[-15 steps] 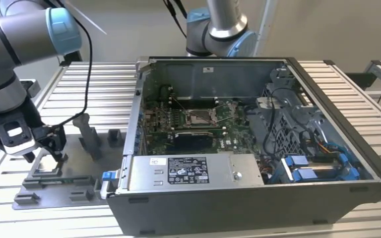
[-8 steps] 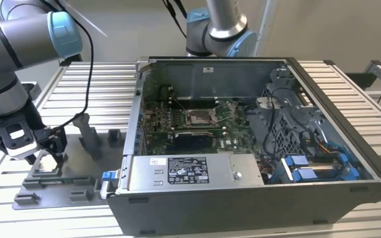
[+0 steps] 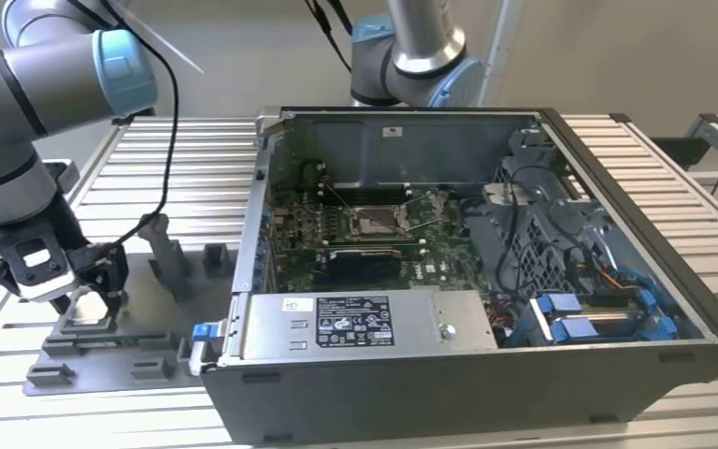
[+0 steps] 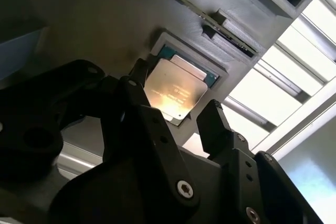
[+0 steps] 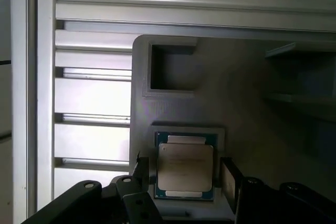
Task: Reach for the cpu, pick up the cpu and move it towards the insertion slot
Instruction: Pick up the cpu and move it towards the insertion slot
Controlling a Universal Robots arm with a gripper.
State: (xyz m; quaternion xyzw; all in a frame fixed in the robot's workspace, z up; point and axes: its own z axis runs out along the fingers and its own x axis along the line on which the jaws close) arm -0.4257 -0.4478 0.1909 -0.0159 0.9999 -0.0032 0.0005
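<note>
First wrist view: cpu (image 5: 185, 167) flat in a square recess of the grey fixture (image 5: 247, 93), metal lid up, green border around it, edges parallel to the recess walls. Near enough square, so no clear long axis. Hand (image 5: 185, 176) spread slightly wider than the chip, its 2 black fingers (image 5: 140, 167) on 2 opposite sides, holding nothing; narrow gaps to the chip's edges, no contact evident. Same straddle in the second wrist view, cpu (image 4: 176, 90) between the fingers (image 4: 215, 119). Exterior view: hand (image 3: 85, 297) low over the grey fixture (image 3: 122, 351) on the slatted worktop (image 3: 184, 168), at that view's left. Well apart, toward that view's right, insertion slot (image 3: 372, 222) on the green board inside the open computer case (image 3: 459, 374).
</note>
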